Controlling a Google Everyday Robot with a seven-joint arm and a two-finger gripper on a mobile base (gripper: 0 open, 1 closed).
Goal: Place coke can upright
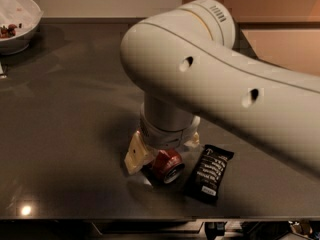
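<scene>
The red coke can point(167, 166) lies tilted on the dark table point(70, 114), its silver end facing the front right. My gripper point(162, 156) comes straight down over it from the big white arm point(200, 79). One cream finger point(135, 153) stands at the can's left and another point(194, 140) at its right, only the left one close against it. The top of the can is hidden under the wrist.
A black snack wrapper point(209, 172) lies just right of the can. A white bowl point(15, 21) with some food sits at the far left corner. The table's front edge point(150, 218) runs close below the can.
</scene>
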